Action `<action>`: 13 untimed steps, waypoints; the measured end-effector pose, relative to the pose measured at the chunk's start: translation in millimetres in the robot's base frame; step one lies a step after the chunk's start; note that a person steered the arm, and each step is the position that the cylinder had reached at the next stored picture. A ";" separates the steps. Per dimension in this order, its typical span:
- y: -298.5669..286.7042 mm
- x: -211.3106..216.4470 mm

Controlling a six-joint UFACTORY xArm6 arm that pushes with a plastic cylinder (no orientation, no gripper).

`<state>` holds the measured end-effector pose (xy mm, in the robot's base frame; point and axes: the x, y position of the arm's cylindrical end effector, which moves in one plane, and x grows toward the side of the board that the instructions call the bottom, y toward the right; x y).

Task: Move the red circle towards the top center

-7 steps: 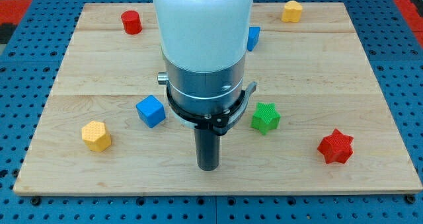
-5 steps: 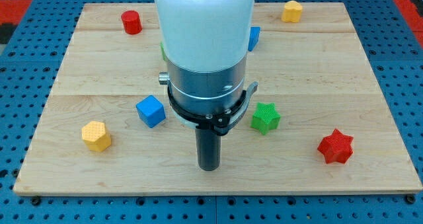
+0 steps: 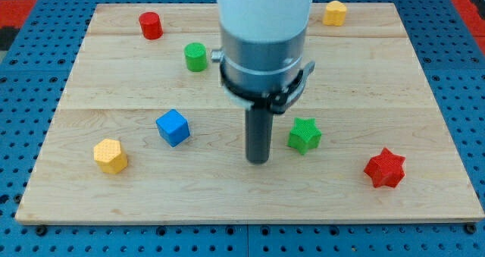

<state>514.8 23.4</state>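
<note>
The red circle point(image 3: 151, 25) is a short red cylinder near the board's top left corner. My tip point(image 3: 258, 161) rests on the wooden board point(image 3: 379, 83) in the lower middle, far below and to the right of the red circle. The tip stands just left of the green star point(image 3: 304, 134) and to the right of the blue cube point(image 3: 173, 127). It touches no block.
A green cylinder point(image 3: 195, 57) sits below and right of the red circle. A yellow hexagon block point(image 3: 111, 155) lies at the lower left, a red star point(image 3: 384, 168) at the lower right, a yellow block point(image 3: 334, 13) at the top right. The arm body hides the board's top middle.
My tip has moved up and a little to the right, closer to the green star. The green cylinder has come into sight and the blue block by the arm is now hidden. No block has moved.
</note>
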 end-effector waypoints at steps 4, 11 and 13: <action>-104.6 -77.4; -126.5 -259.3; -113.0 -236.9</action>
<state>277.8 -89.6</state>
